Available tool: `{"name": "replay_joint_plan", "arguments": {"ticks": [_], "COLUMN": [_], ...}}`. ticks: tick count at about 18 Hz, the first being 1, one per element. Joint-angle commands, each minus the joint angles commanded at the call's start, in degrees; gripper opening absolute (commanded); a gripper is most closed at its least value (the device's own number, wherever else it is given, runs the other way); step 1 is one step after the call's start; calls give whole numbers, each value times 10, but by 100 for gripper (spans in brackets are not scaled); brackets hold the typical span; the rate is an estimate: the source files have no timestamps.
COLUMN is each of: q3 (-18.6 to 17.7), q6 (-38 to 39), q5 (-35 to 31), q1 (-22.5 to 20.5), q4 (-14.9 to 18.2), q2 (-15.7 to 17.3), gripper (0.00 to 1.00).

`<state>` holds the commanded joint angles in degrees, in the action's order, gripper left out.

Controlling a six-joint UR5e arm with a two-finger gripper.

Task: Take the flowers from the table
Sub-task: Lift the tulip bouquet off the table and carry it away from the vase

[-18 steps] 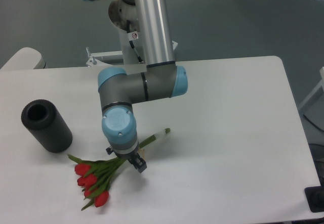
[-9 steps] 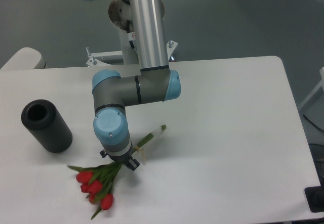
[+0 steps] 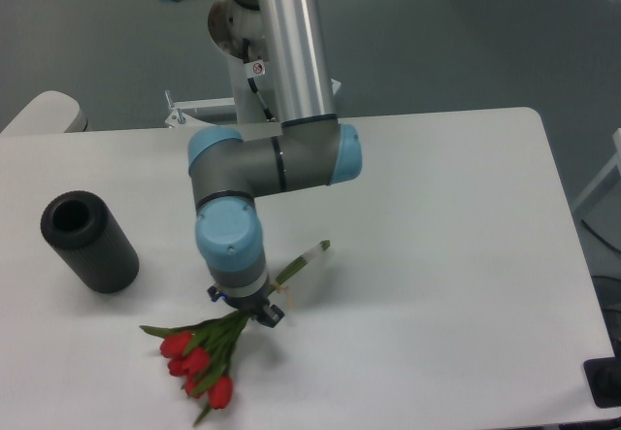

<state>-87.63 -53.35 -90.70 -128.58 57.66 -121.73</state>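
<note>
The flowers are a small bunch of red tulip buds with green stems and leaves. The buds hang low at the front left; the whitish stem tip points up to the right. My gripper is shut on the stems near the pale tie, between buds and tip. The bunch looks raised a little above the white table, with a faint shadow under it. The wrist hides most of the fingers.
A black ribbed cylinder stands upright on the table at the left, its open end facing the camera. The arm's upper links stand over the table's back middle. The table top runs on below the buds to the bottom of the picture.
The gripper, holding the flowers, swung left half a second ago and has moved back right and slightly toward the front. The bunch moved with it.
</note>
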Motion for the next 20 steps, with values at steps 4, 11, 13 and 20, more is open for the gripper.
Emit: {"name": "replay_joint_plan", "arguments": {"ticks": [4,11,13,20], "q3": [23,59,71,106], "q6": [-5,-85,-99,-117], "q5": [0,3,3,0], "q1": [-28,-74,-83,-87], "q4": [22,35,39,87], "q2": [3,-15,-21,-38], "gripper": [0,0,0,2]}}
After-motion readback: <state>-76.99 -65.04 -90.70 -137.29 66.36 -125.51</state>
